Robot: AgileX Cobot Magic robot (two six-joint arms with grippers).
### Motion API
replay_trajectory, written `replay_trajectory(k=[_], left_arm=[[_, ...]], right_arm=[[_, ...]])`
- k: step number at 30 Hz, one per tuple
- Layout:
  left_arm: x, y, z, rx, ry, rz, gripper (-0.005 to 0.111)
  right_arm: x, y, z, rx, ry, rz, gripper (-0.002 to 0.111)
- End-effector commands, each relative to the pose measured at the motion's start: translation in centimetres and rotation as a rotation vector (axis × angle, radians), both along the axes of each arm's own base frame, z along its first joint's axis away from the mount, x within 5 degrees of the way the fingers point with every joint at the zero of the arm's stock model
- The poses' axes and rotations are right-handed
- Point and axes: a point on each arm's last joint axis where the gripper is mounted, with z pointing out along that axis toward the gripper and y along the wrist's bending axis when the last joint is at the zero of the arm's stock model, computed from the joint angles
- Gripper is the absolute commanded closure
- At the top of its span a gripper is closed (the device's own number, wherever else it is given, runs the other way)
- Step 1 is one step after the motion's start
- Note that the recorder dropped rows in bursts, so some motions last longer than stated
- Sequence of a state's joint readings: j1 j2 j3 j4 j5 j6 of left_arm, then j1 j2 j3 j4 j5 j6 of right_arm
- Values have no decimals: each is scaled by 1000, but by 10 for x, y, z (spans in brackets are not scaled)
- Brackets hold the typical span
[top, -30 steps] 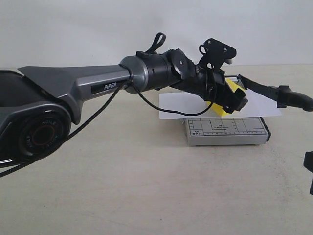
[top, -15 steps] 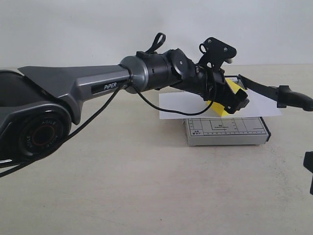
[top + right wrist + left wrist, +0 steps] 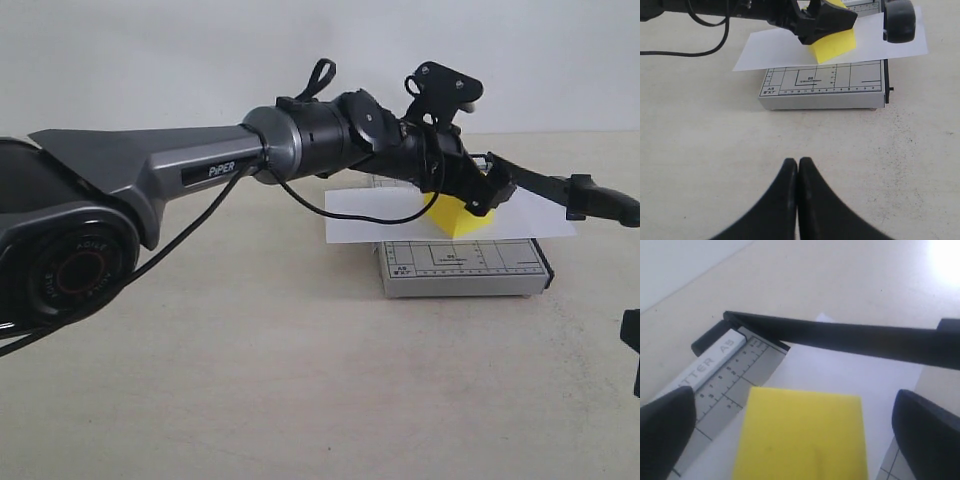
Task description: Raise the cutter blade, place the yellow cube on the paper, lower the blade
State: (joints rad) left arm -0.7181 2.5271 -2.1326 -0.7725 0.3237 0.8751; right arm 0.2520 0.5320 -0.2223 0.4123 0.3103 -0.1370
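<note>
- One yellow cube [image 3: 455, 218] rests on the paper [image 3: 360, 215], between the spread fingers of the left tool [image 3: 488, 195]; released, no contact.
- Cutter blade [image 3: 540, 183] raised.
- Right tool [image 3: 798, 162] clenched, empty.

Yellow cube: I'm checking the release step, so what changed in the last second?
The left gripper let go of the yellow cube and lifted off it, jaws open; the cube sits on the paper. The cutter blade stays raised, the right gripper shut.

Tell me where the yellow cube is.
In the exterior view, right of centre, the yellow cube rests on the paper atop the trimmer board, just under the open left pincer.
</note>
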Motion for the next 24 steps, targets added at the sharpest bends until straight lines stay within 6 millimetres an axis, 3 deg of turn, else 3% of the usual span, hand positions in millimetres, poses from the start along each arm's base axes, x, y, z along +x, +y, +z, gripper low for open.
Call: replay_trajectory(k=[1,8,20,24], left_arm=[[-1,-1,23,-33,-46,2,6],[-13,-5,44,-27,-45,-74,6],[-78,-51,81,-45,-96,-250,6],[-86,-56,79,-52,-50,-274,6]], right_arm=[[0,0,-1,2,2,-4,108],[0,0,0,1,0,-4,108],[0,0,-1,1,2,-4,108],[0,0,-1,1,3,-3,108]])
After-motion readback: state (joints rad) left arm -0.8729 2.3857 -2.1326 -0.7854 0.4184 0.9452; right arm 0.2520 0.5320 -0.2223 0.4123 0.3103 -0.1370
